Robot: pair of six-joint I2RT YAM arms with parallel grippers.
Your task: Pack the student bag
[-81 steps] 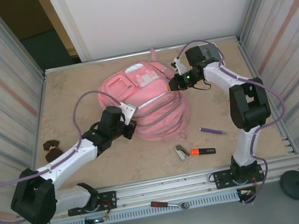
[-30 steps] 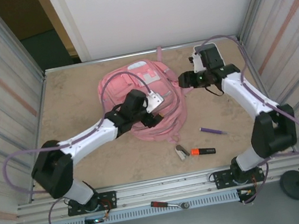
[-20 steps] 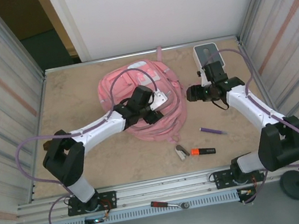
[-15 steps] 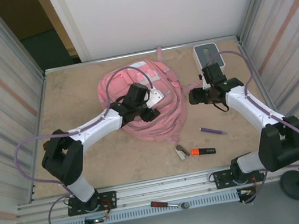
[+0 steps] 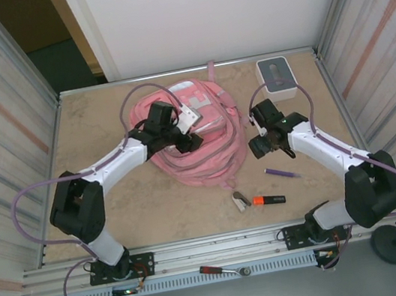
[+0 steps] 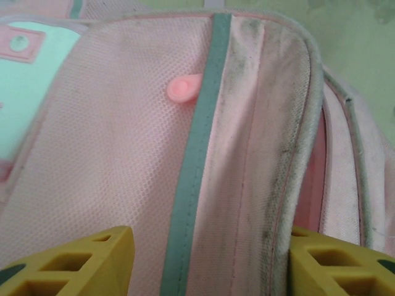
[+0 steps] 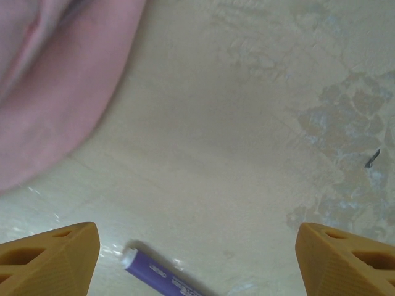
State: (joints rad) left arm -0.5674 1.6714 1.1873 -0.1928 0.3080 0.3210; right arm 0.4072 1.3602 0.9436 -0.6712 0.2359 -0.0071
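"Fingers of the left end effector stand apart astride a pocket ridge on the student bag. Whether they're pinching it, I can't tell."

"Where's the bag?"

"Back-middle of the bench, long axis far-to-near, right under the left arm. The right end effector gapes wide and holds nothing. The bag is to its left and the purple pen just beneath. I can't read any writing."

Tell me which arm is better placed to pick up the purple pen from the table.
Right: the right gripper hangs open close to the purple pen, while the left gripper is over the student bag.
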